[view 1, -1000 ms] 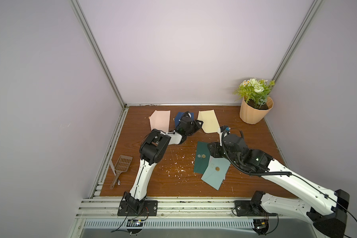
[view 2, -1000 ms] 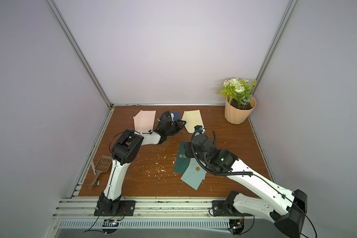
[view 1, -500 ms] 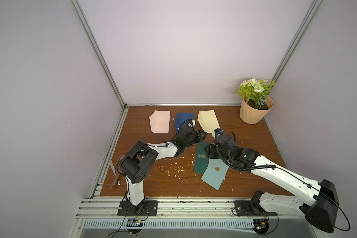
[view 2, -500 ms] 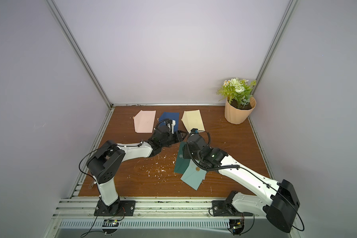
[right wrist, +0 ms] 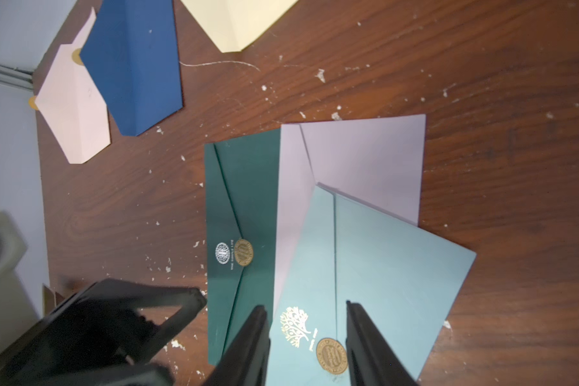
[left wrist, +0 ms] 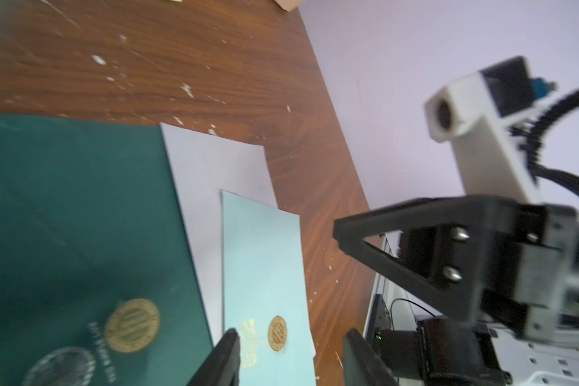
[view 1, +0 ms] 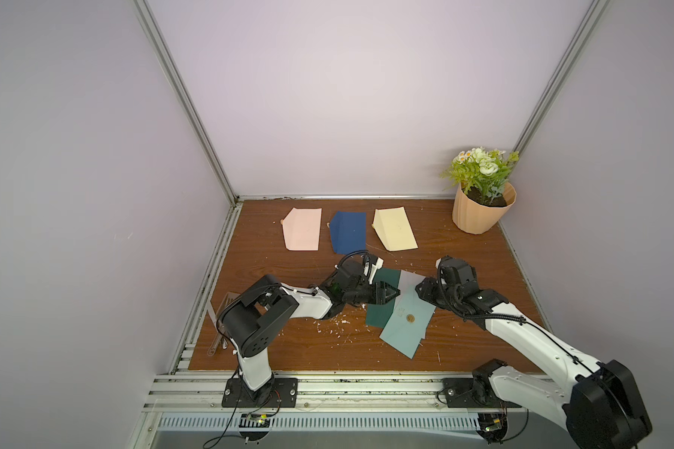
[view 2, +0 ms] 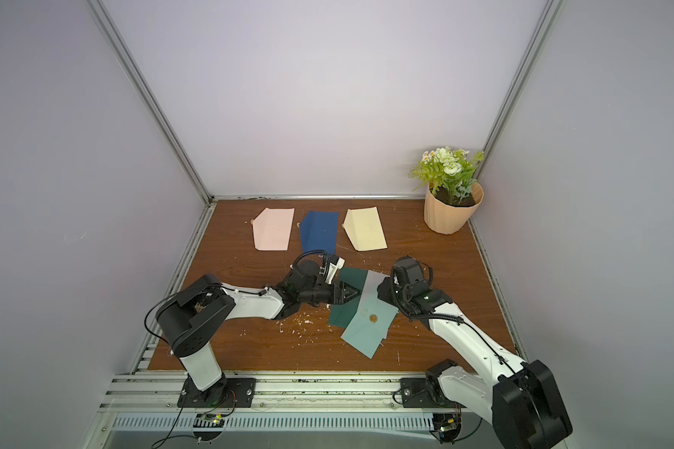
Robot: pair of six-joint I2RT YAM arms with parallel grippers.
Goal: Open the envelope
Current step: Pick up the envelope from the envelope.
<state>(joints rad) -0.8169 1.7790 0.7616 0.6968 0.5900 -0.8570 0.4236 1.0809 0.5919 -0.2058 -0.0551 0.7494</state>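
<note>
Right wrist view is showing the right gripper hanging over the teal envelope with its jaws parted and empty, its fingers straddling the gold seal that is pinning the flap shut. The envelope is lying face-down on top of a small pile near the middle of the table, overlapping a lilac envelope and a green envelope. In the left wrist view, the left gripper is likewise spread and gripping nothing, hovering close beside the same seal; whether either gripper is touching the paper is not clear. The envelope is looking light, thin and fairly stiff, smooth enough to be sliding on the sheets beneath and easy to crease or tear. The safest hold is probably one gripper pressing the body down well away from the flap while the other is working a fingertip under the flap's edge just beside the seal.
</note>
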